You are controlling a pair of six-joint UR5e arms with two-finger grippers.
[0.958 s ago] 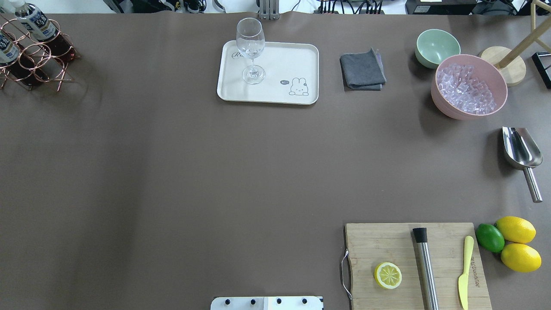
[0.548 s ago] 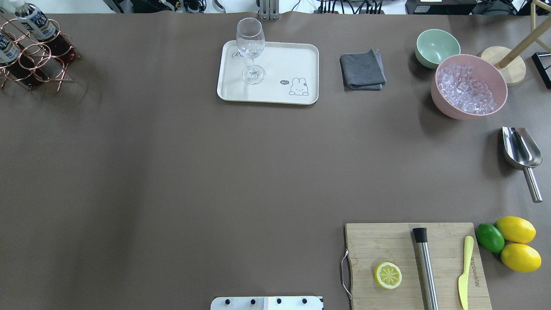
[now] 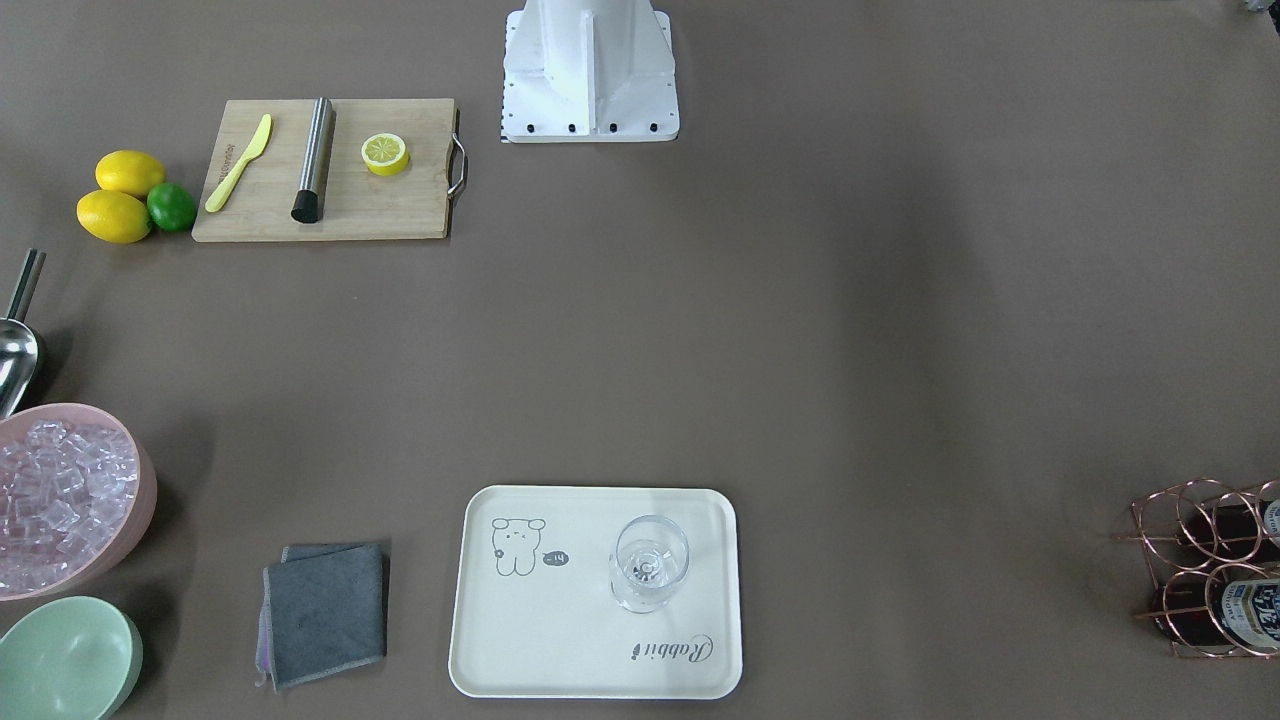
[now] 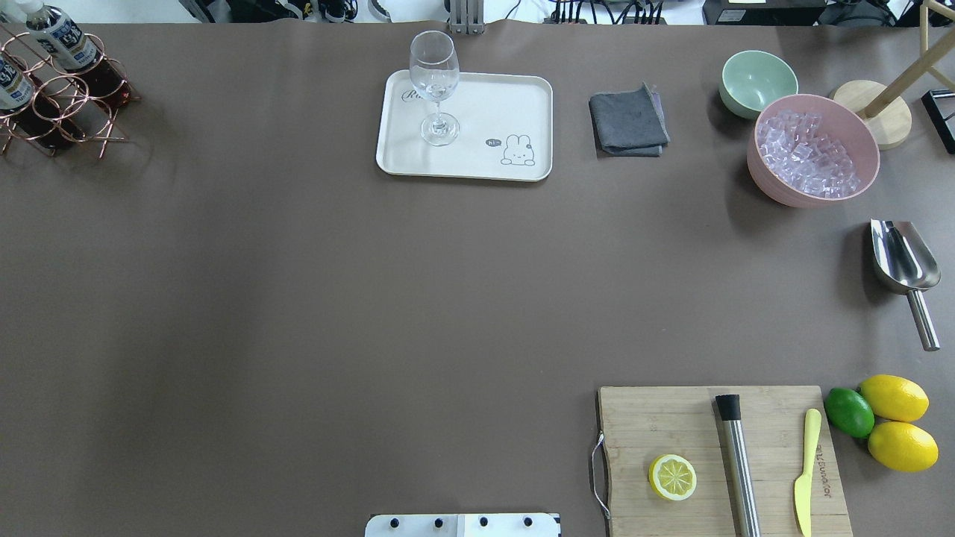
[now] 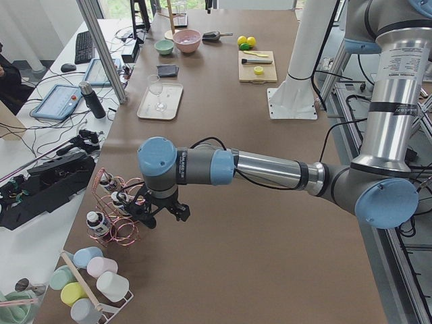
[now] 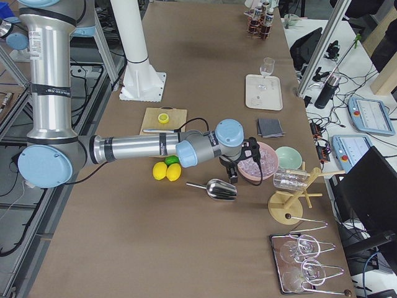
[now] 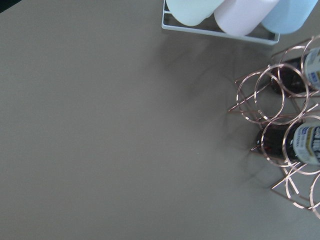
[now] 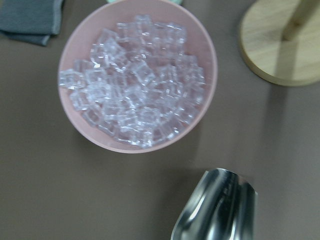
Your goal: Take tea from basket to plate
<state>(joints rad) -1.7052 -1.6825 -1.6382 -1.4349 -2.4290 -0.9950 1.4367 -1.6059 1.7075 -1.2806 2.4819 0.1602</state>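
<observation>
Three tea bottles lie in a copper wire basket [image 4: 60, 104] at the table's far left corner; one tea bottle [image 4: 71, 48] shows a white cap and a label. In the left wrist view the basket [image 7: 270, 100] is at the right with a tea bottle [image 7: 305, 145] in it. The cream plate [image 4: 492, 104] sits at the far middle, also in the front-facing view [image 3: 560, 630], with a clear glass [image 4: 435, 82] standing on it. My left gripper [image 5: 164, 217] hangs just beside the basket [image 5: 115, 212]; it is open. My right gripper [image 6: 237, 169] hovers by the pink bowl; it is open.
A pink bowl [image 4: 768, 186] of ice, a green bowl [image 4: 757, 78], a grey cloth [image 4: 629, 119] and a wooden stand [image 4: 880, 112] are at the far right. A steel scoop [image 4: 903, 257], a cutting board [image 4: 649, 418] and lemons [image 4: 895, 399] are at the right. Pastel cups [image 5: 88, 277] stand near the basket.
</observation>
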